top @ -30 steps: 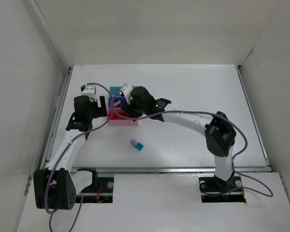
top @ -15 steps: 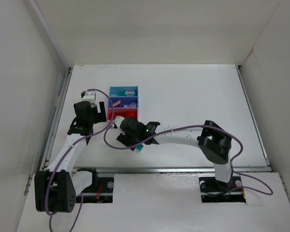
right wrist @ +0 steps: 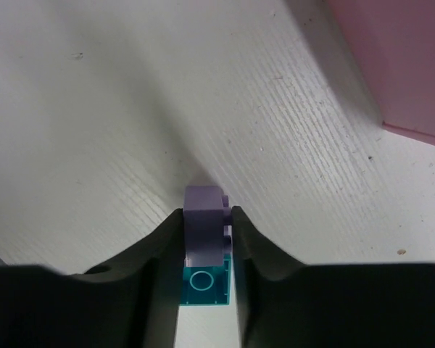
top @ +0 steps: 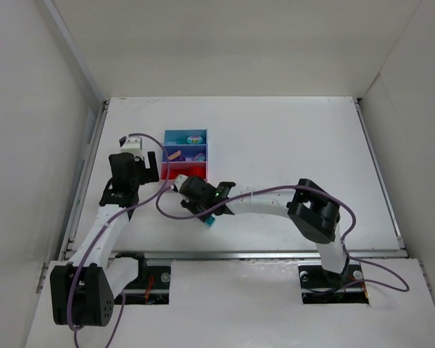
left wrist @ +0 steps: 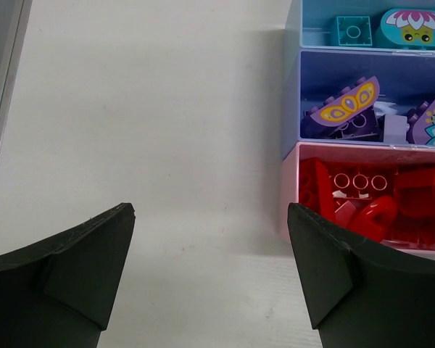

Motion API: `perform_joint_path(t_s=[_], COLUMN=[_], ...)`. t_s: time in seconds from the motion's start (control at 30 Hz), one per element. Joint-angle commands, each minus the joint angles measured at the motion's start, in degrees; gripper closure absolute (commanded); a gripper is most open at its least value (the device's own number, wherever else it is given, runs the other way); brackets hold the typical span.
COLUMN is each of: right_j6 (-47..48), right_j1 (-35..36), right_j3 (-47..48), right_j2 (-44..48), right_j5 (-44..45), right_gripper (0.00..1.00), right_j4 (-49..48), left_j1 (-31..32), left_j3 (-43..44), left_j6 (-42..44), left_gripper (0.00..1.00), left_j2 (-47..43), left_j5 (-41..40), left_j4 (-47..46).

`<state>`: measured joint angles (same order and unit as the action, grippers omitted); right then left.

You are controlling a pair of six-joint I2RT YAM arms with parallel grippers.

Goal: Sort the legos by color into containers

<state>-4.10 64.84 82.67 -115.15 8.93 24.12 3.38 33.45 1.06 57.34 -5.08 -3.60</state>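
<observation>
A white worktop [top: 290, 138] fills the floor of a plain white enclosure, with a back wall [top: 225, 43] behind it, a left wall [top: 22, 145] and a right wall [top: 420, 130] rising at its sides. A metal rail [top: 261, 254] runs along its near edge, with a lower white panel [top: 232, 304] in front, and a grey strip [top: 87, 167] borders its left edge. Seen up close, the surface shows a fine ribbed grain with a few dark specks.
</observation>
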Motion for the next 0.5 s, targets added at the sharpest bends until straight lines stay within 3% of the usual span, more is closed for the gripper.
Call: perform_joint_path(t_s=[0.0,0.13,0.2,0.47], right_j6=[-0.6,-1.2,-1.2,0.0], right_j1=[0.0,0.0,0.0,-1.1], right_j3=[1.3,1.3,1.9,6.8], right_j2=[-0.3,0.2,0.7,4.7], right_j5=[-1.7,0.0,1.7,5.1], right_gripper=[0.7,0.94,0.99,1.0], right_j4=[0.0,0.0,0.0,-0.6], left_j1=[0.0,0.0,0.0,0.0], left_j3=[-0.7,-0.7,-0.7,-0.7], left_j6=[0.3,0.3,0.3,-0.3], left_gripper=[0.16,0.16,0.16,0.16], left_j2=[-1.5,-2.1,-2.1,-2.6], left_j5=[0.5,0.5,0.5,0.4], left_j4=[-1.1,-1.1,-1.1,-1.1])
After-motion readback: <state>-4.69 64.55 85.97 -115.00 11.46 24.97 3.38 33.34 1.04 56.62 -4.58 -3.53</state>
